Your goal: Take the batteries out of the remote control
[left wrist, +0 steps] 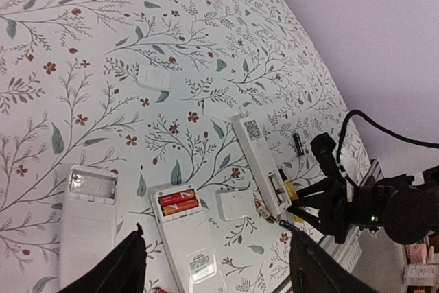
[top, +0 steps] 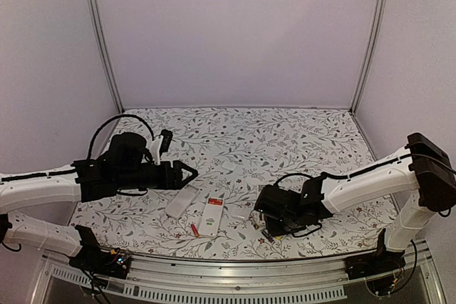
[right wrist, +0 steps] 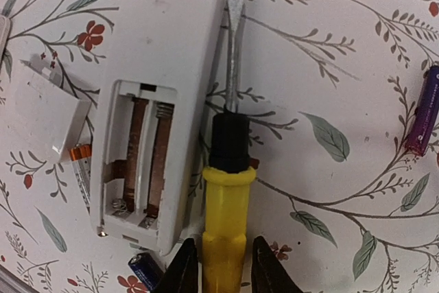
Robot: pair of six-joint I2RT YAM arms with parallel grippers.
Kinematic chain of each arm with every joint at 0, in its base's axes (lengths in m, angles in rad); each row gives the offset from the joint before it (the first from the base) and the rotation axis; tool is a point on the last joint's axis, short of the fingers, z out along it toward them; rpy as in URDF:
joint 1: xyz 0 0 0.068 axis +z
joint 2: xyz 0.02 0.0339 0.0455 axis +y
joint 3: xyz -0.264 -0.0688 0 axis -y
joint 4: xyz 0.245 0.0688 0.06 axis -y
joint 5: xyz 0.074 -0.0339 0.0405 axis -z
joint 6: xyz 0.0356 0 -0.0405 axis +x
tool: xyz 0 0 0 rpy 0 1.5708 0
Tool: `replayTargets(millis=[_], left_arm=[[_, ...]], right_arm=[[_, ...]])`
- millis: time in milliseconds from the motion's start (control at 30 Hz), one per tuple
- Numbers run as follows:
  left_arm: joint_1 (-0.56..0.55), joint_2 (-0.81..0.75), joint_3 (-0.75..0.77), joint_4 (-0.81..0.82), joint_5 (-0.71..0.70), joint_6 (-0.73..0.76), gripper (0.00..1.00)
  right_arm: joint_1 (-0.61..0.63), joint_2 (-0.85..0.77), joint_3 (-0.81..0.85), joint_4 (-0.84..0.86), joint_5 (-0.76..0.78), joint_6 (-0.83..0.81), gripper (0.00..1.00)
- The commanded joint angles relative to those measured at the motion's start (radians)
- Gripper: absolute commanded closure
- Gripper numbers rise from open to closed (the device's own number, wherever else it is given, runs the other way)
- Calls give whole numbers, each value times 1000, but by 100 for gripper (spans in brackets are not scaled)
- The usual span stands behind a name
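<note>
The right fingers (right wrist: 184, 269) pinch the yellow handle of a screwdriver (right wrist: 226, 197) lying flat on the tabletop (right wrist: 329, 46) against a remote (right wrist: 164, 66) with an empty bay. The left fingers (left wrist: 130, 265) are spread, holding nothing, over a second remote (left wrist: 192, 245) containing two orange batteries (left wrist: 177, 202). A purple battery (right wrist: 422, 111) and a blue battery (right wrist: 145, 269) lie loose nearby.

White, rounded shells on left arm (top: 39, 189) and right arm (top: 363, 181), with bulky black housings at the joints. Black all over on left gripper (top: 194, 173) and right gripper (top: 267, 233), fingers (right wrist: 184, 269) tapering to dull points. Thin black cable (top: 114, 124) looped at twelve o'clock of the left wrist, another cable (top: 293, 175) arched at eleven o'clock of the right.
</note>
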Motion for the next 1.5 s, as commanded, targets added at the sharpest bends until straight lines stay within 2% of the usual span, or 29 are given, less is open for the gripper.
replayTargets(millis=[0,200,367,467,667,767,867,1267,1367,1467], left_arm=[[4,-6,6,8,2,6,29],[4,-8,55,-8,12,13,29],[4,-33,72,46,77,-21,29],[3,-40,73,130,158,-28,29],[2,-32,89,222,302,-78,29],[-3,-24,83,299,379,-116,29],[-9,-14,78,375,435,-149,28],[-14,86,62,429,413,-274,27],[-14,97,43,492,422,-306,33],[-17,110,44,505,428,-315,48]], right_arm=[[-10,39,29,-22,33,3,78],[-36,-51,20,-66,83,3,100],[-37,-253,-4,-6,71,-140,100],[-44,-405,-37,119,-71,-300,100],[-54,-599,-66,286,-365,-441,100],[-57,-592,-47,340,-482,-467,100],[-55,-563,-21,357,-487,-465,100],[-53,-350,159,247,-497,-596,100],[-48,-312,190,221,-476,-618,100],[-44,-280,214,194,-432,-633,100]])
